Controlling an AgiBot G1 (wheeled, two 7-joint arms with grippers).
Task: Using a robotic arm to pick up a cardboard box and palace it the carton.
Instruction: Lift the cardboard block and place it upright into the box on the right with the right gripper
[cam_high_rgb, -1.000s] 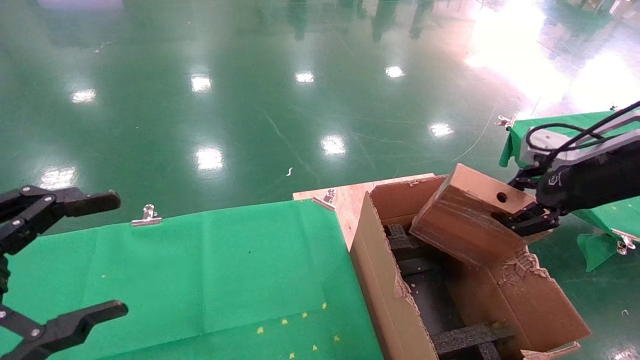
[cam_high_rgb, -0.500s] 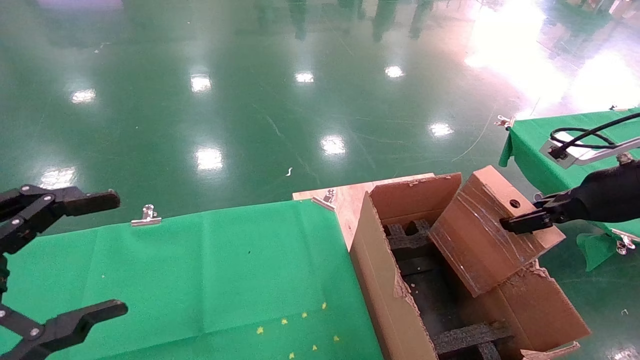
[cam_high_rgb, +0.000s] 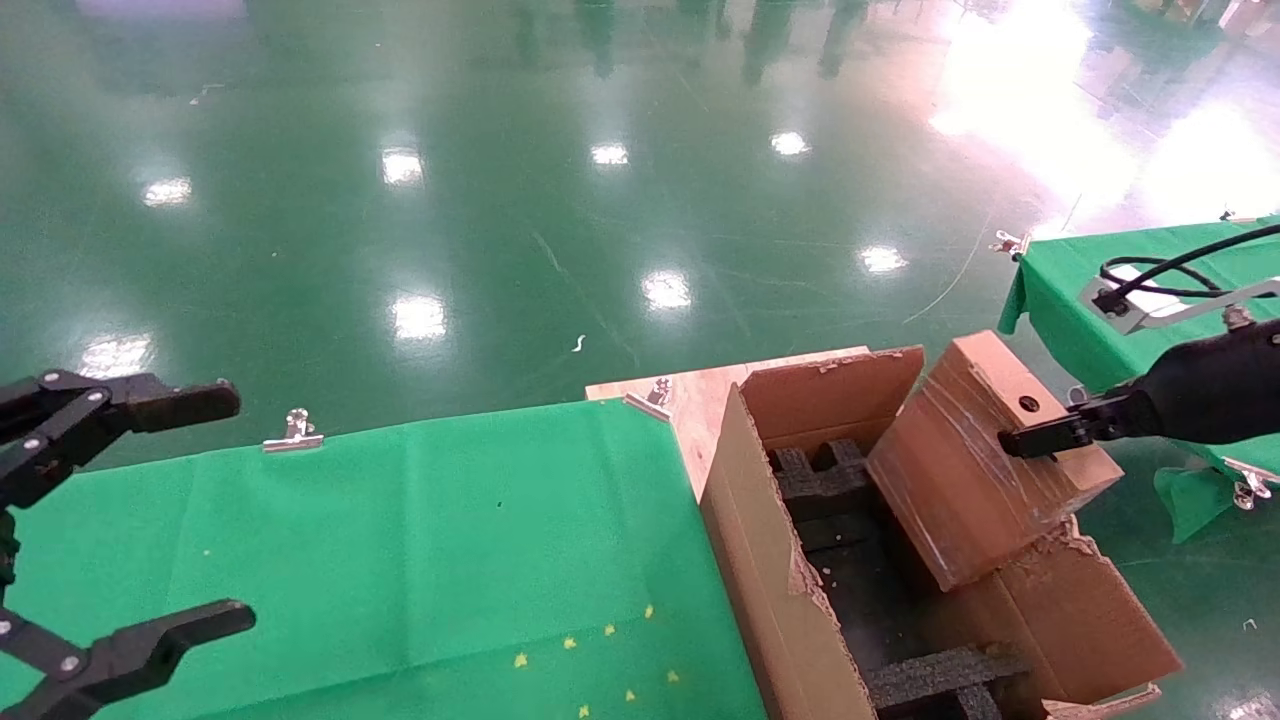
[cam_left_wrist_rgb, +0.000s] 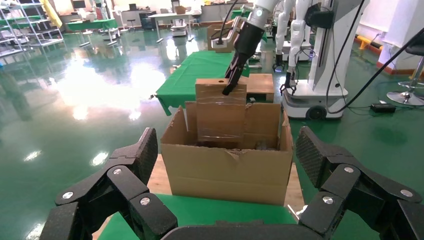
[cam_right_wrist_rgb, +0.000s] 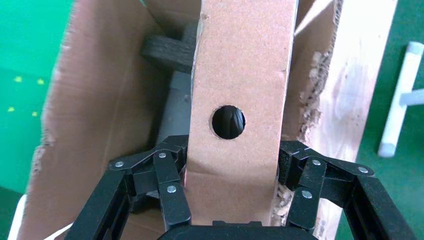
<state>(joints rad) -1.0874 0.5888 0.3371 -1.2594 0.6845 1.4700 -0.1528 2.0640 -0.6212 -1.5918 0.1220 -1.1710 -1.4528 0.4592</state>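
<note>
Your right gripper (cam_high_rgb: 1035, 440) sits at the right edge of the head view, level with the middle of the frame. Its fingers (cam_right_wrist_rgb: 170, 185) straddle the top end of the cardboard box (cam_high_rgb: 985, 465), one on each side face. In the right wrist view the pads lie right against the cardboard, and they grip it. The robotic arm (cam_left_wrist_rgb: 250, 30) reaches down to the box from the upper centre of the left wrist view.

The cardboard box stands tilted in the far right corner of the carton (cam_high_rgb: 770, 560). Its lower end is inside the carton; its upper end, with the round hole (cam_right_wrist_rgb: 228, 121), stands above the rim and leans toward the right of the frame. Clear tape wraps its broad face. The box rests against the torn right flap (cam_high_rgb: 1070, 600).

The carton occupies the lower right of the head view, open at the top, with ragged edges. Black foam inserts (cam_high_rgb: 930, 675) lie on its floor. It sits beside the green cloth (cam_high_rgb: 400, 550), on a bare wooden board (cam_high_rgb: 700, 390).

Your left gripper (cam_high_rgb: 120, 520) is parked at the lower left of the head view, spread wide and holding nothing, over the edge of the green cloth. A metal clip (cam_high_rgb: 293, 430) pins the cloth's far edge.
</note>
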